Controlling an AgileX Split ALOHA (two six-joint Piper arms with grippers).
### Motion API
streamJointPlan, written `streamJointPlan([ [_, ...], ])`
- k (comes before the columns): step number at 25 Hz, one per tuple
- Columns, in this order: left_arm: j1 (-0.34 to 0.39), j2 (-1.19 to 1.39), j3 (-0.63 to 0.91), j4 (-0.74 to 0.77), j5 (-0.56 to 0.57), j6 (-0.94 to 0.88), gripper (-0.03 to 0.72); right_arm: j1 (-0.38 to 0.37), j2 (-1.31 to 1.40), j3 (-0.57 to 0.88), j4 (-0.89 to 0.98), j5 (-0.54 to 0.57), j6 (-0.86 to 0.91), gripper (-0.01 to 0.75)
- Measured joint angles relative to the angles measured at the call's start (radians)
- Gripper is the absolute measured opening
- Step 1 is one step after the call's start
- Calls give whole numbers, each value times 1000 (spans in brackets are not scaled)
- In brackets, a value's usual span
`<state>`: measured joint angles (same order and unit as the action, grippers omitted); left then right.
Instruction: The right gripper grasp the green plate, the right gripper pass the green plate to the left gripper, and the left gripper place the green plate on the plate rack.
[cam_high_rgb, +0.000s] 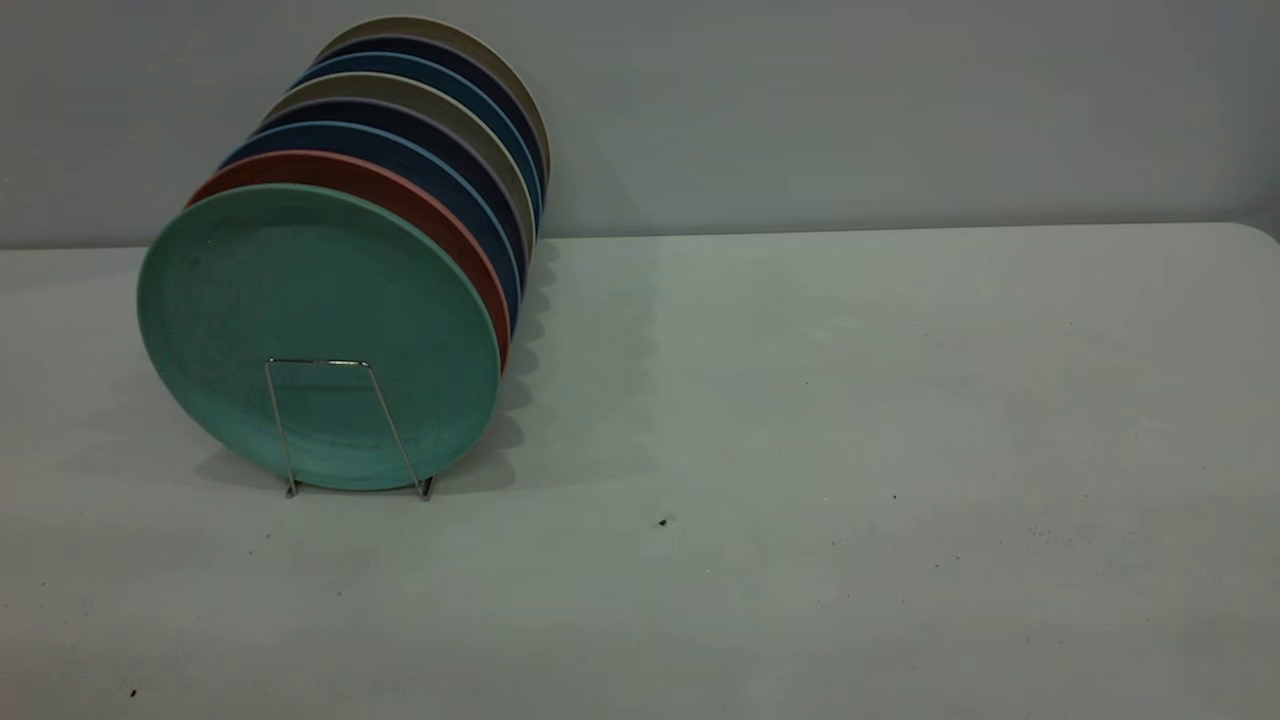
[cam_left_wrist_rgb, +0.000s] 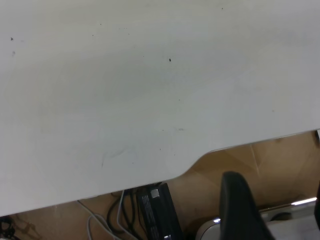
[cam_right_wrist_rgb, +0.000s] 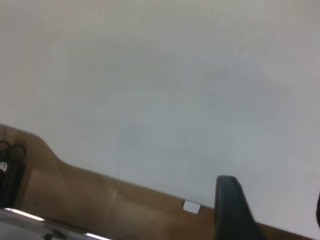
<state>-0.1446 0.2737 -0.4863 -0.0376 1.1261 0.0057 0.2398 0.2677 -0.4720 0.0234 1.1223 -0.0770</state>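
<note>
The green plate (cam_high_rgb: 310, 320) stands upright in the front slot of the plate rack (cam_high_rgb: 345, 425), at the table's left in the exterior view. It leans against a salmon-pink plate (cam_high_rgb: 400, 195). Neither arm shows in the exterior view. In the left wrist view, the left gripper (cam_left_wrist_rgb: 275, 182) hangs beyond the table's edge, jaws wide apart and empty. In the right wrist view, the right gripper (cam_right_wrist_rgb: 273, 190) is by the table's edge, jaws wide apart and empty. No plate shows in either wrist view.
Behind the pink plate, several more plates (cam_high_rgb: 440, 130) in blue, dark navy and beige fill the rack. The white table (cam_high_rgb: 850, 450) runs to a grey wall. Cables and a black box (cam_left_wrist_rgb: 157, 212) lie below the table's edge in the left wrist view.
</note>
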Motion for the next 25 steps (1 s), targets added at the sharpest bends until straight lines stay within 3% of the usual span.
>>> streamJointPlan([
  [3, 0, 0, 0, 0, -1, 0, 393, -3, -28, 0, 1, 0, 0, 415],
  [7, 12, -31, 0, -3, -3, 0, 393, -59, -128, 0, 5, 2, 0, 415],
  [13, 160, -131, 1, -4, -3, 0, 393, -122, -284, 0, 7, 15, 0, 415],
  [18, 170, -278, 1, -4, -1, 0, 393, -122, -284, 0, 7, 15, 0, 415],
  [25, 170, -296, 1, -7, 4, 0, 393, -122, -284, 0, 8, 15, 0, 415],
])
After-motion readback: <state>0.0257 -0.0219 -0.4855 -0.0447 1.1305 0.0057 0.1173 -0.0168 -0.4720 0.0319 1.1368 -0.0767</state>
